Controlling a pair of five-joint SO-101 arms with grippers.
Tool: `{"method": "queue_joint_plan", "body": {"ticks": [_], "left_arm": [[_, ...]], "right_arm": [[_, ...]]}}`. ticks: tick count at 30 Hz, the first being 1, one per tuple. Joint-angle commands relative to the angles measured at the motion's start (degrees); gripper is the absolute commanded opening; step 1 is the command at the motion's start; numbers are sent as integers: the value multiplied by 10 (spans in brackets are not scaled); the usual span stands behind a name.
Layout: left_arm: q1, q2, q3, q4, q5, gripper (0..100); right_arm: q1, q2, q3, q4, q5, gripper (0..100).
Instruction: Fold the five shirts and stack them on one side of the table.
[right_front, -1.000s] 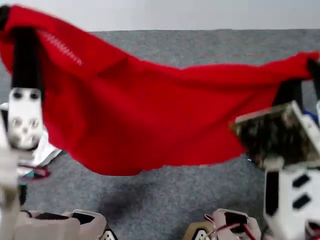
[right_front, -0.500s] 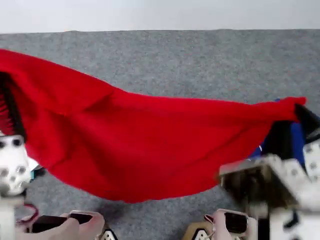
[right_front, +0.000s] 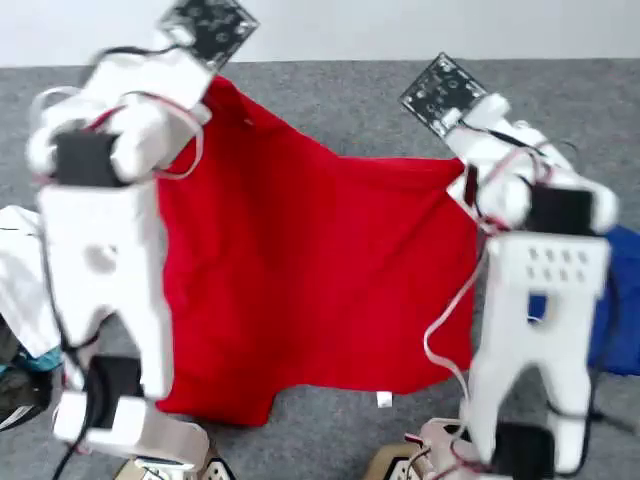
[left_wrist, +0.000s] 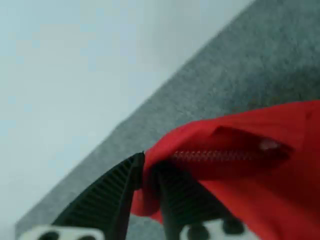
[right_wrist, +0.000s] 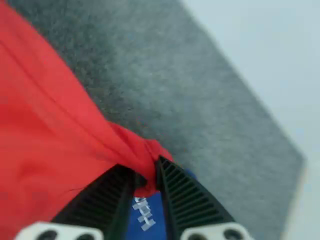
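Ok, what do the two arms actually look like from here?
The left arm and right arm are white plastic shells with black motor blocks. Red and white cables loop along each, and a dark circuit board sits at each wrist. The jaws are black and ribbed, on white bases.

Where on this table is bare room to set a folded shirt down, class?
Bare grey table runs beyond the red shirt along the far edge; a small patch lies before its near hem. Crowded: white garment and blue garment at the sides.
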Motion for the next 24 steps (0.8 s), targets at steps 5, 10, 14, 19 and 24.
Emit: {"method": "queue_joint_plan", "body": {"ticks": [5,10,14,19,24], "left_arm": [[-4,146,58,-245,-5,5],[-4,237,20,-346,-5,5],[-4,308,-51,-426,-4,5],[-3,394,-161,-498,-5,5],[1,450,-248,-441,-5,5]], "right_arm": [[-1,157,33,-268,6,10],[0,264,-20,-389,6,10],[0,357,-118,-451,6,10],[1,472,-265,-459,16,10],[3,521,-336,-426,19,10]]}}
